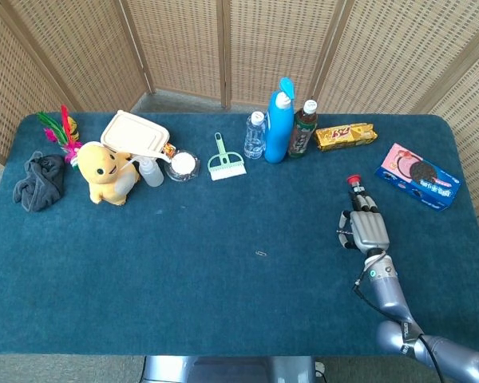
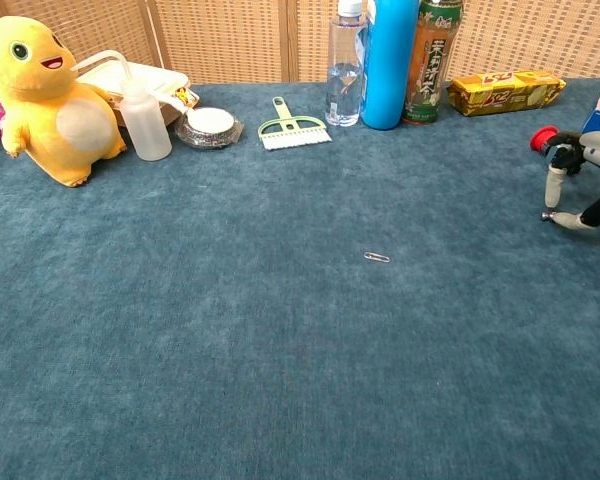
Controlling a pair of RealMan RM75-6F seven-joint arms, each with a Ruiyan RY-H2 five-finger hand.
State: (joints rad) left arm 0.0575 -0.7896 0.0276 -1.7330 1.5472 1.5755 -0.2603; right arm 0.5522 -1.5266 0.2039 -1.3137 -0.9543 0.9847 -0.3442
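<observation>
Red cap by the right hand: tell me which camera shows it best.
The head view. From above, the red cap shows whole on the cloth just beyond the fingertips of the right hand. The chest view catches the cap high at the right edge, partly behind the fingers.

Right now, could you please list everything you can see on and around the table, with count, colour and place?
Table: one, blue cloth.
Cloth: one, dark grey, far left.
Feathers: bunch, red, green and pink, back left.
Plush toy: one, yellow, left.
Lunch box: one, cream, behind the toy.
Squeeze bottle: one, clear.
Round tin: one, white-topped.
Brush: one, pale green.
Water bottle: one, clear.
Spray bottle: one, blue.
Tea bottle: one, dark.
Snack pack: one, yellow.
Cookie box: one, blue and pink.
Paper clip: one, centre.
Red cap: one, at the fingertips.
Screens: wicker, behind.
Right hand: one, grey, right.
</observation>
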